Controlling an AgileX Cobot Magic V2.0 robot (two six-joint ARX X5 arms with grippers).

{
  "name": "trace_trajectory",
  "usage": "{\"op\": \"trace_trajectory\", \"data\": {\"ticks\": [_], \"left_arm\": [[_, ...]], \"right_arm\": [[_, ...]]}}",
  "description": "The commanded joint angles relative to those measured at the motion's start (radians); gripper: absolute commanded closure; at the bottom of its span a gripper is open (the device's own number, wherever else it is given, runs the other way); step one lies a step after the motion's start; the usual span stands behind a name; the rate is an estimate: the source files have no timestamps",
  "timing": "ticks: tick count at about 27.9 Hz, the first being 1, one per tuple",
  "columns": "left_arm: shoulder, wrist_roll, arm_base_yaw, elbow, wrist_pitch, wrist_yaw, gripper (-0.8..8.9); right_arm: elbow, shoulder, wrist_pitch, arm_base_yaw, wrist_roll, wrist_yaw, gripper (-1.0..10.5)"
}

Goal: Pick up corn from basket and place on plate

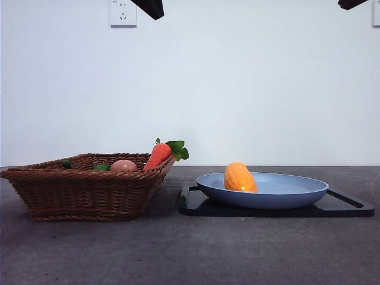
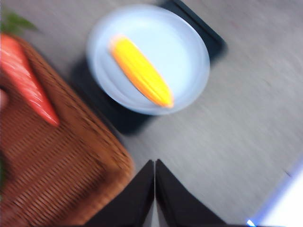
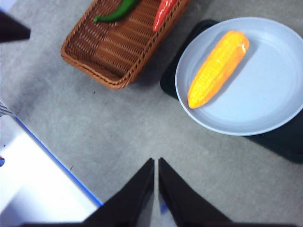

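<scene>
grey matte table (image 1: pixel 178 255) | ridged corn (image 1: pixel 240 177) on smooth plate (image 1: pixel 297 191) | woven basket (image 1: pixel 83 193)

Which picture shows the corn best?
The right wrist view: the corn lies sharp and full-length on the plate. The left wrist view shows it whole but blurred; the front view shows only its end.
</scene>
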Motion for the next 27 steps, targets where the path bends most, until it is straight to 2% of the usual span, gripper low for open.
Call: {"op": "trace_trajectory", "data": {"ticks": [1,4,8,11,15,20,27], "left_arm": [[-0.018,0.101,0.018,0.021,0.015,-0.008,8.06],[-0.088,0.152,0.11,0.019,0.141,-0.001,8.06],[-0.244,0.177,0.322,-0.035,0.335,0.011,8.06],[-0.41,0.176,0.497,-0.2,0.49,0.037,8.06],[-0.572,0.177,0.623,-0.404,0.633,0.036,8.06],[-0.755,0.177,0.707,-0.673,0.77,0.034,8.06],[-0.928,0.172,0.719,-0.986,0.885,0.035,8.06]], "right_arm": [[0.018,0.008,0.032,0.003,-0.011,-0.001,9.4],[0.018,0.009,0.055,0.003,-0.011,-0.001,9.4],[0.018,0.008,0.094,0.003,-0.011,-0.001,9.4],[0.018,0.008,0.126,0.003,-0.011,-0.001,9.4],[0.018,0.008,0.156,0.003,-0.011,-0.001,9.4],[0.018,0.008,0.183,0.003,-0.011,-0.001,9.4],[0.018,0.008,0.234,0.003,-0.011,-0.001,9.4]]}}
